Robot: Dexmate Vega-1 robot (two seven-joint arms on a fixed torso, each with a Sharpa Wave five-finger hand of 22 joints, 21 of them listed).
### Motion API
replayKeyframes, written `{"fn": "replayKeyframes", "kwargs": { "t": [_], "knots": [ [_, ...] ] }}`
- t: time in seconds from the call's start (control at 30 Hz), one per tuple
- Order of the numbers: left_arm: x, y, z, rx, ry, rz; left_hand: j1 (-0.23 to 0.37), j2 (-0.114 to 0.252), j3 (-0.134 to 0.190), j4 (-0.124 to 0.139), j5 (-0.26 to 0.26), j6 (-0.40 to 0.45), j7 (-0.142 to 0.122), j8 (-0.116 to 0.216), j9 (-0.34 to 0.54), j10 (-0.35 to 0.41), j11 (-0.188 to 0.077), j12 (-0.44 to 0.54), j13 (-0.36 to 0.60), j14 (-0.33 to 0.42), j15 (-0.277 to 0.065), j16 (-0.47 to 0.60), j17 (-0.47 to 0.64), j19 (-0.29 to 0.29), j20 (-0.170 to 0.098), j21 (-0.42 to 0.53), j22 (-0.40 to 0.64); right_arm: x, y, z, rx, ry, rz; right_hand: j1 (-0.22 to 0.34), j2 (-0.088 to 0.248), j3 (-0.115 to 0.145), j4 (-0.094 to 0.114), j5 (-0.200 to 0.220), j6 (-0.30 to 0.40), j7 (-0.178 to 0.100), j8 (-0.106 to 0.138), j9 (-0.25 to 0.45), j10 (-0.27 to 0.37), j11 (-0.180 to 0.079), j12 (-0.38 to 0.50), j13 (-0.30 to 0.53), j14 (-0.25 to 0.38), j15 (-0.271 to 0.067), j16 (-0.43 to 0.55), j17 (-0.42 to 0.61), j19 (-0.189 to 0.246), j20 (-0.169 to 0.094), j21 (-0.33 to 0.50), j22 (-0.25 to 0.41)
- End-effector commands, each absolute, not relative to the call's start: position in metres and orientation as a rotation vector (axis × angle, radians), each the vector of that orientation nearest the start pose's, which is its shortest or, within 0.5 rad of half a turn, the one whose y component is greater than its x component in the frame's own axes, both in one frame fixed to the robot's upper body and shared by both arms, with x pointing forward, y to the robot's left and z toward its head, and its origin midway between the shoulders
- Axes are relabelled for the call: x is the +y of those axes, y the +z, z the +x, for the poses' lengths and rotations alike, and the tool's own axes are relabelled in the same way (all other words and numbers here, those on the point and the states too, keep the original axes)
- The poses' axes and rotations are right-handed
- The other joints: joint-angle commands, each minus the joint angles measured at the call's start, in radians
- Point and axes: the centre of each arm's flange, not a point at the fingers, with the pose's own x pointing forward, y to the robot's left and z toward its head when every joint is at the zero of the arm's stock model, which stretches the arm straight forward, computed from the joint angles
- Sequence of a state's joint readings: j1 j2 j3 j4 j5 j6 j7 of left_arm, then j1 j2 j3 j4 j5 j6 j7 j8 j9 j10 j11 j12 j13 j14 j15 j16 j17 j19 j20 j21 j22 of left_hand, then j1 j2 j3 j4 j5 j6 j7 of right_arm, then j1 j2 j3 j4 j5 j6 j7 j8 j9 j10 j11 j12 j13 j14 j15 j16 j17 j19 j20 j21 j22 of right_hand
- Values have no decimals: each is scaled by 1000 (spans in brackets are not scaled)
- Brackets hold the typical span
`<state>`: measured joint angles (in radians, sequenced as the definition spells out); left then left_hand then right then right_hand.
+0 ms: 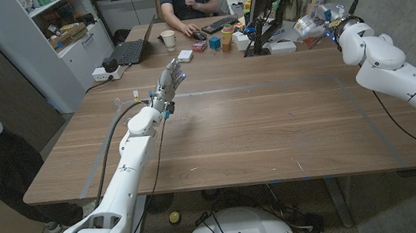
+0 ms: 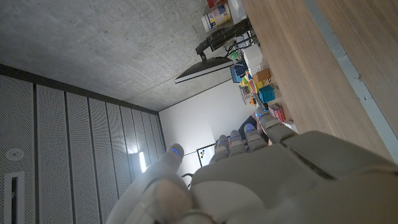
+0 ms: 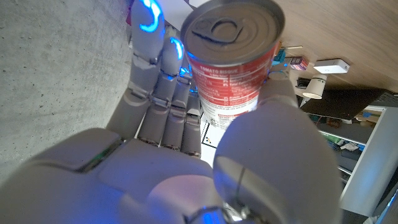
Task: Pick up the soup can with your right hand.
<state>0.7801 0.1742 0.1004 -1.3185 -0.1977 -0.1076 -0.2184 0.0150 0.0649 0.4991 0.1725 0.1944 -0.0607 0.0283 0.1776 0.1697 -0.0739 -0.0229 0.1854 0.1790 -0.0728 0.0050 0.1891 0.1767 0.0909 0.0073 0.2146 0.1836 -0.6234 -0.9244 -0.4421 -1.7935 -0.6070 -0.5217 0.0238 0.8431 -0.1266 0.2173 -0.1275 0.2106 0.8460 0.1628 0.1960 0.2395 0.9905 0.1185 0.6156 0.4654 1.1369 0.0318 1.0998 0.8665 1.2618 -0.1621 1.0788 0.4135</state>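
- The soup can (image 3: 233, 65), with a red and white label and a plain metal lid, sits in the right hand (image 3: 186, 143), fingers (image 3: 155, 74) along one side and the thumb pressed on the other
- In the head view the right hand (image 1: 333, 31) is raised over the table's (image 1: 273, 124) far right corner with the can (image 1: 310, 26) tipped on its side, apparently clear of the wood
- By my reading the pick-up itself is done; the step in hand is the lift and hold
- The next move calls for a firm, steady grip and a level carry, well off the clutter along the far edge
- The left hand (image 1: 168, 85) holds nothing, fingers fairly straight and apart, over the far left part of the table
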Motion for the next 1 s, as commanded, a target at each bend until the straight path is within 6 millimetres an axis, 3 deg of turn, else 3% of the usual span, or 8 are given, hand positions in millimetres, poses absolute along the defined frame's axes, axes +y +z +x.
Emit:
{"fn": "replayKeyframes", "kwargs": {
  "t": [0.03,1.0],
  "knots": [
    [233,29,661,-633,-263,77,-2,78,-3,0,8,1,3,3,3,-2,6,5,3,0,6,1,4,7,3,-3,4,-362,180,561,-540,-591,-1410,311,306,197,146,-1,129,13,-3,4,258,-37,331,3,287,-241,63,4,-59,-50,13,-5],
    [237,30,660,-633,-263,77,-2,79,-4,0,8,1,2,3,3,-2,6,5,3,0,6,1,4,7,3,-3,4,-356,174,567,-562,-582,-1404,312,304,204,157,-5,126,7,-5,4,247,-39,357,-20,281,-241,60,-13,-90,-50,79,-53]
  ]
}}
